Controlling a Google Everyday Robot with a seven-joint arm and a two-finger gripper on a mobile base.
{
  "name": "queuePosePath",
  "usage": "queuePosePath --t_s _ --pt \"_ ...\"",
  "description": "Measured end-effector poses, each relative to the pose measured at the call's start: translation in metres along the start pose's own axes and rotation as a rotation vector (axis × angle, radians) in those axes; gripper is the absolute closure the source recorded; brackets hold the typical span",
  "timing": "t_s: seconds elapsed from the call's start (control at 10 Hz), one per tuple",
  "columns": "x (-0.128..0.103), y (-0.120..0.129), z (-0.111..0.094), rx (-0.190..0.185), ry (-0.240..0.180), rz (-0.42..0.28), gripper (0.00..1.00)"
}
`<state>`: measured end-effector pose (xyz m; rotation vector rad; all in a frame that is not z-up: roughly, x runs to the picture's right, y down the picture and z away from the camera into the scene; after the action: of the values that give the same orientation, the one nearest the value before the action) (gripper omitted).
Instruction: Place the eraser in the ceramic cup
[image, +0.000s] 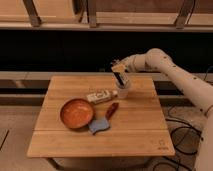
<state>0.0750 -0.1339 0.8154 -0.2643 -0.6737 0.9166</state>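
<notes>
While clamped on the flat eraser (119, 78), tool (118, 74) hangs above tapered ceramic cup (122, 91).
</notes>
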Motion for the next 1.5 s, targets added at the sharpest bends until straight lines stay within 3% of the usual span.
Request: queuePosePath --t_s 0.8,1.2,1.5 --pt "0.011 -0.005 0.008 -0.044 -0.062 -0.002 0.98" --pt "0.006 0.002 0.012 -0.099 -0.119 -0.028 0.67" --pt "0.007 -0.004 0.01 -0.108 -0.15 -0.024 0.37"
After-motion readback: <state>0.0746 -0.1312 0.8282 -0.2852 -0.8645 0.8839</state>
